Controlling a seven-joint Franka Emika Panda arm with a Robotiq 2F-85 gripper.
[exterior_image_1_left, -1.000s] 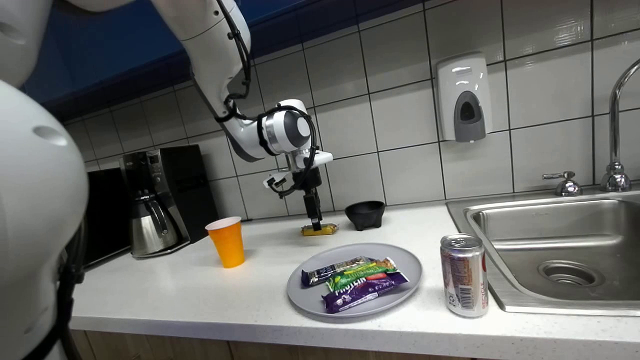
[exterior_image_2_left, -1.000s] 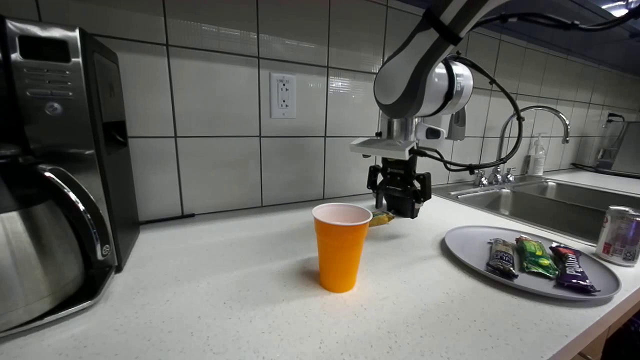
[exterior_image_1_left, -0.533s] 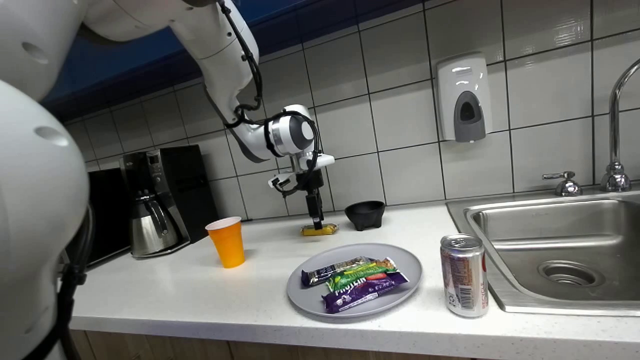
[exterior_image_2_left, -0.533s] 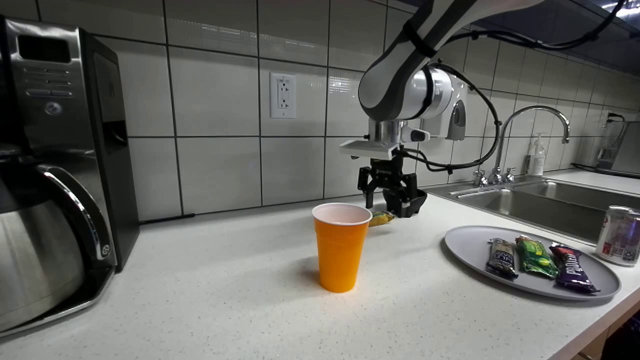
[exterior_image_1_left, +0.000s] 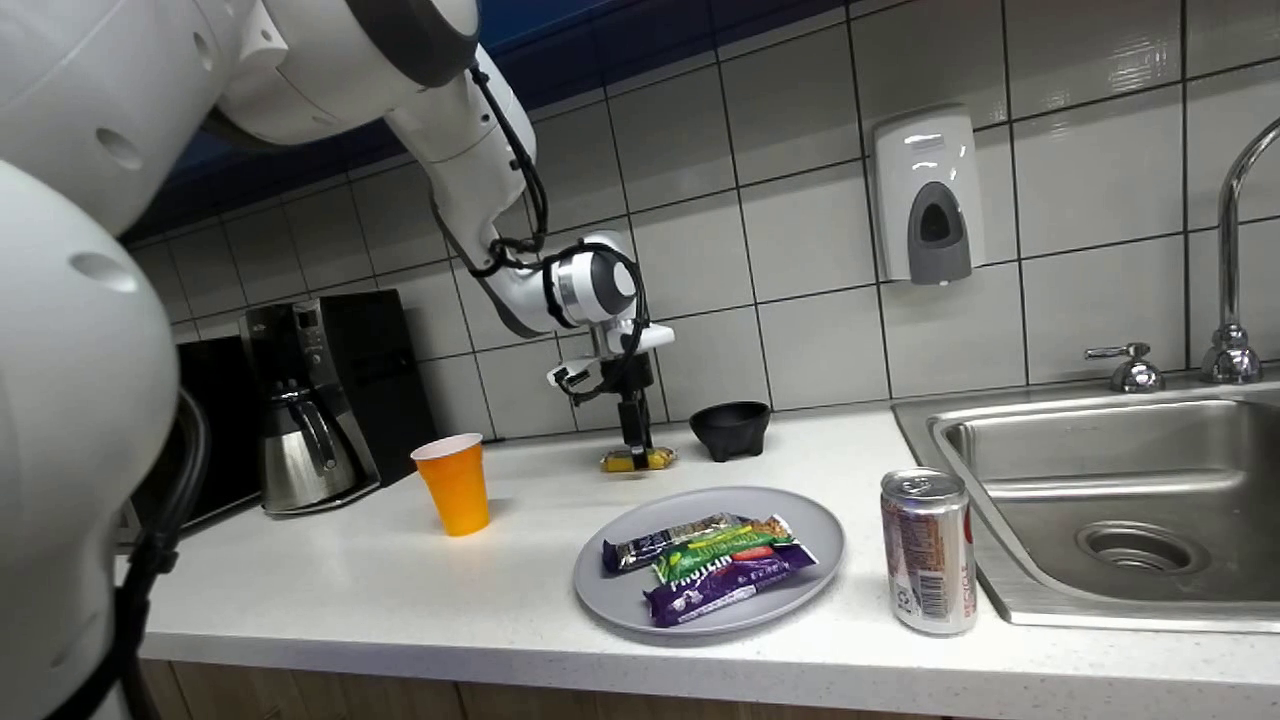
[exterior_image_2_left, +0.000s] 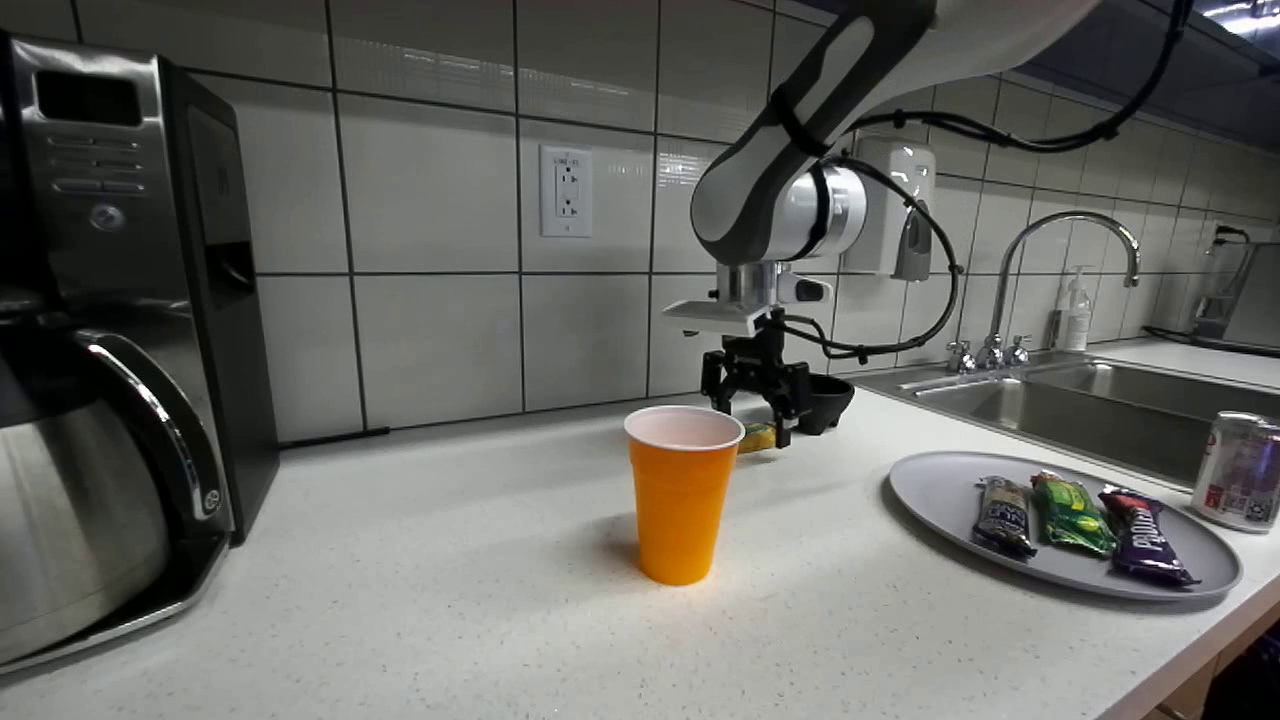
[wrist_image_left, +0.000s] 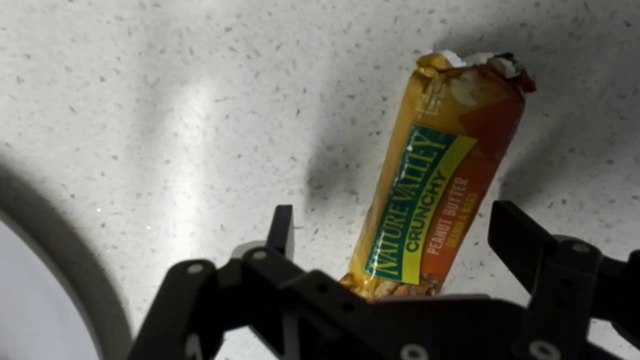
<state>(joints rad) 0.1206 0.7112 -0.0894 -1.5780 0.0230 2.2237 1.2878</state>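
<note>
A yellow-orange Nature Valley granola bar (wrist_image_left: 430, 190) lies on the white counter. It also shows in both exterior views (exterior_image_1_left: 615, 463) (exterior_image_2_left: 757, 437), partly hidden by the gripper and the orange cup. My gripper (wrist_image_left: 392, 222) is open and empty, low over the bar. In the wrist view the bar lies slanted between the two fingers, with a gap on each side, and its near end is hidden behind the gripper body. The gripper points down in both exterior views (exterior_image_1_left: 641, 462) (exterior_image_2_left: 752, 422). A black bowl (exterior_image_1_left: 731, 430) stands just beside the gripper, also in an exterior view (exterior_image_2_left: 828, 400).
An orange cup (exterior_image_1_left: 455, 487) (exterior_image_2_left: 682, 510) stands near the gripper. A grey plate (exterior_image_1_left: 600, 595) (exterior_image_2_left: 925, 505) holds three wrapped bars; its edge shows in the wrist view (wrist_image_left: 35, 305). A can (exterior_image_1_left: 928, 550), a sink (exterior_image_1_left: 1010, 590), a coffee maker (exterior_image_1_left: 370, 370) and the tiled wall stand around.
My gripper has moved down over the granola bar, leftward in an exterior view, uncovering the black bowl behind it. The bar, cup and plate have not visibly moved.
</note>
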